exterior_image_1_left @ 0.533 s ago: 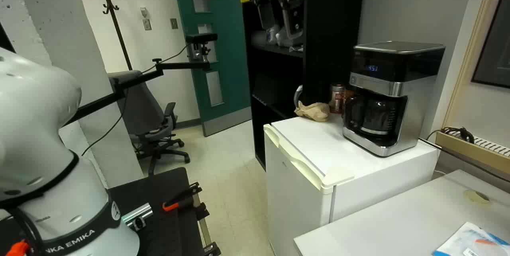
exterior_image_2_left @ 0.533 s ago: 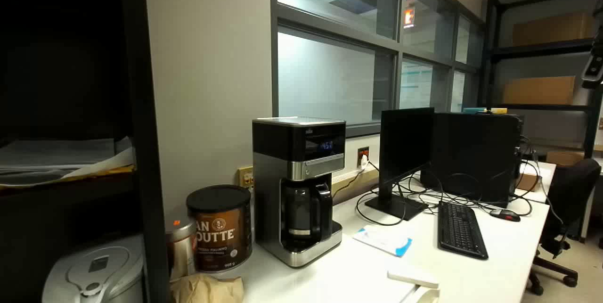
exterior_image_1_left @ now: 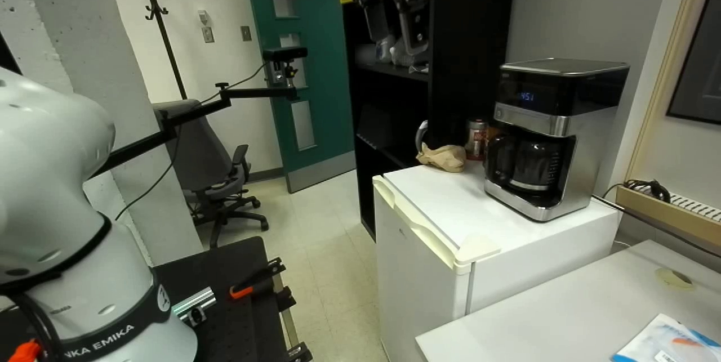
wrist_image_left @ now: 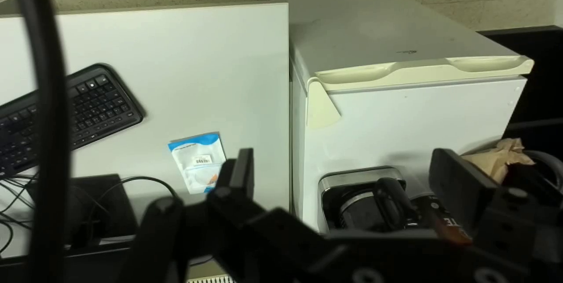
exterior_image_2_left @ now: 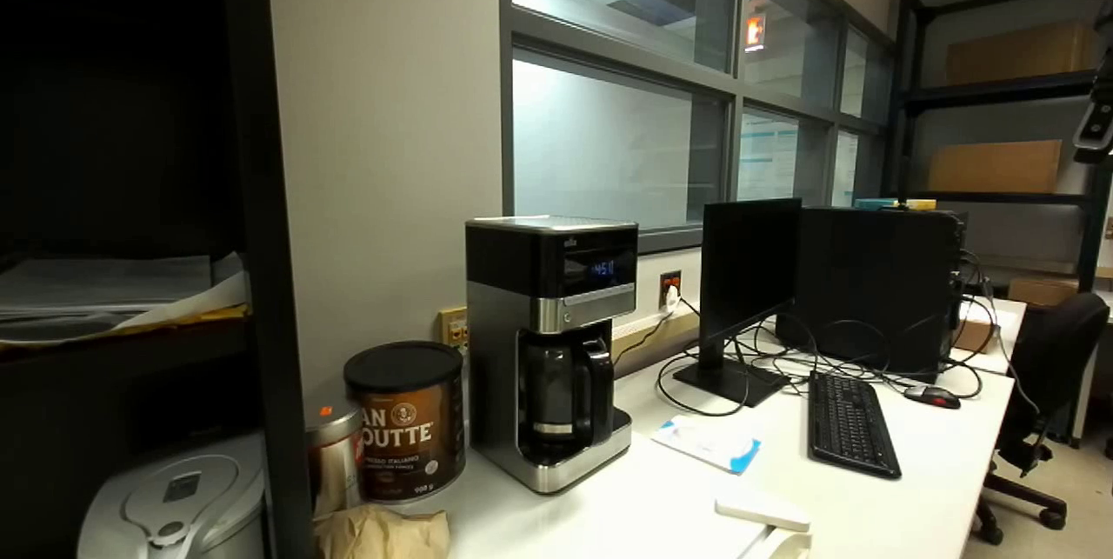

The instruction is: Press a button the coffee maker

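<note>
The coffee maker (exterior_image_1_left: 590, 159) stands upright on the white fridge (exterior_image_1_left: 431, 300). It has a black upper front with a lit blue clock, a silver band (exterior_image_2_left: 587, 305) with small buttons below the clock, and a dark carafe (exterior_image_2_left: 552, 389). In the wrist view only its base (wrist_image_left: 352, 178) and carafe show; the gripper body hides the rest. My gripper (wrist_image_left: 345, 162) is open and empty, its two fingers wide apart. In an exterior view the gripper (exterior_image_1_left: 399, 41) hangs at the top, higher than the coffee maker and apart from it. Part of it shows at the right edge (exterior_image_2_left: 1094, 129).
A coffee can (exterior_image_2_left: 409, 429), a metal tin (exterior_image_2_left: 335, 459) and a brown paper bag (exterior_image_2_left: 383, 533) stand beside the coffee maker. A black shelf (exterior_image_1_left: 470, 41) rises next to the fridge. A desk (exterior_image_1_left: 563, 317) holds a packet (exterior_image_2_left: 709, 443), keyboard (exterior_image_2_left: 852, 424) and monitor (exterior_image_2_left: 749, 272).
</note>
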You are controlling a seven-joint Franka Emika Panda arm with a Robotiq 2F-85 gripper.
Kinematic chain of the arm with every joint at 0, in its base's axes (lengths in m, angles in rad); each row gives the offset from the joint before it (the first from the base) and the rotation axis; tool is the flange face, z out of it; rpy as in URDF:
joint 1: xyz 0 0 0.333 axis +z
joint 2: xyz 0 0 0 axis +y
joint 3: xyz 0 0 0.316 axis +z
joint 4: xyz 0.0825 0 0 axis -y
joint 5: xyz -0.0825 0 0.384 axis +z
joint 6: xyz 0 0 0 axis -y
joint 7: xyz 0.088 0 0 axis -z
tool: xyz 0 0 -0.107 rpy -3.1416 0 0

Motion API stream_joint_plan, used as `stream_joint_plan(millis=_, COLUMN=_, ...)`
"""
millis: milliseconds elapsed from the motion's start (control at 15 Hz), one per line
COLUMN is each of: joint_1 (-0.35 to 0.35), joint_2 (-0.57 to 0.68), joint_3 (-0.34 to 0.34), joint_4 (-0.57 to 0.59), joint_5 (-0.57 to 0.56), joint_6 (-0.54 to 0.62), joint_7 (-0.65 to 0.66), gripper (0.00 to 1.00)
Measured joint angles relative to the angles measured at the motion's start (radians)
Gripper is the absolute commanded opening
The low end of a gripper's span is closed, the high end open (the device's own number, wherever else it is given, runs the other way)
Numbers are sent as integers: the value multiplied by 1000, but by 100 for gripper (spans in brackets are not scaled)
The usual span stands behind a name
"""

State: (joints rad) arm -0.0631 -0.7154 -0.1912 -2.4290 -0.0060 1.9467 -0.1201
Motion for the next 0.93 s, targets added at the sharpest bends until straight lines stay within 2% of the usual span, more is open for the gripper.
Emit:
stream_joint_plan(millis=267, joint_1=7, joint_2=30, joint_3=12, joint_4=0, joint_5=0, joint_6=19, joint_7=-4, gripper=100)
stream_joint_plan(millis=733, joint_1=71, joint_2=230, joint_3=52, joint_4=39, joint_5=1, joint_6=198, joint_7=-39, gripper=100)
stream_joint_plan(millis=800, joint_1=76, joint_2=266, joint_3=64, joint_4=49, joint_5=0, joint_6=225, joint_7=-42, gripper=75)
stream_joint_plan(millis=867, joint_1=82, joint_2=304, joint_3=77, joint_4=59, joint_5=-1, joint_6=249, joint_7=-44, gripper=74)
stream_joint_plan(millis=933, joint_1=85, joint_2=341, joint_3=91, joint_4=70, joint_5=-4, joint_6=271, joint_7=-45, gripper=68)
